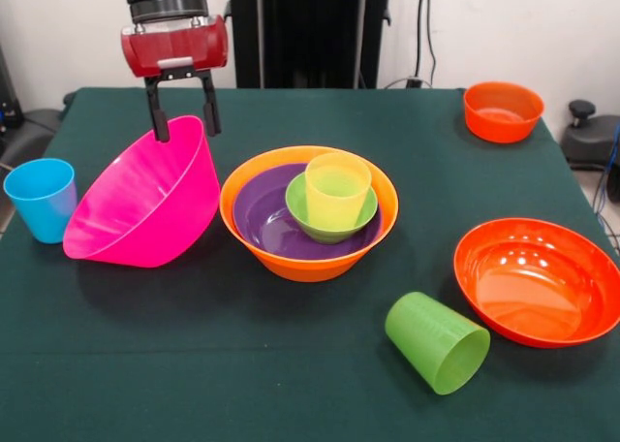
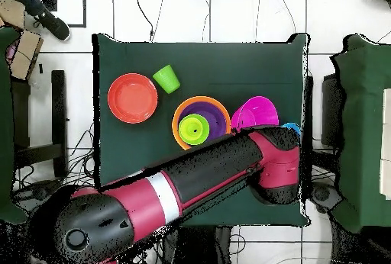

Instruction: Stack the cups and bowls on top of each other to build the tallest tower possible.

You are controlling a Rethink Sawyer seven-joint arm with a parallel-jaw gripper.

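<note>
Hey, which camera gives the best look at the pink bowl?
The front view: the pink bowl shows whole, tilted, with the gripper at its raised far rim. In the overhead view the arm covers part of it, leaving only some of it visible.

Tilted pink bowl point(image 1: 145, 205) beside the 4-piece tower point(image 1: 310, 214); blue cup point(image 1: 41, 198) upright, green cup point(image 1: 438, 342) toppled.

We see a thick arm point(image 2: 191, 181) in black and deep red, with one pale grey band around its middle. Its wrist is a glossy red block under a black cylinder — the gripper point(image 1: 183, 108) has two slim black fingers point(image 1: 157, 110).
</note>
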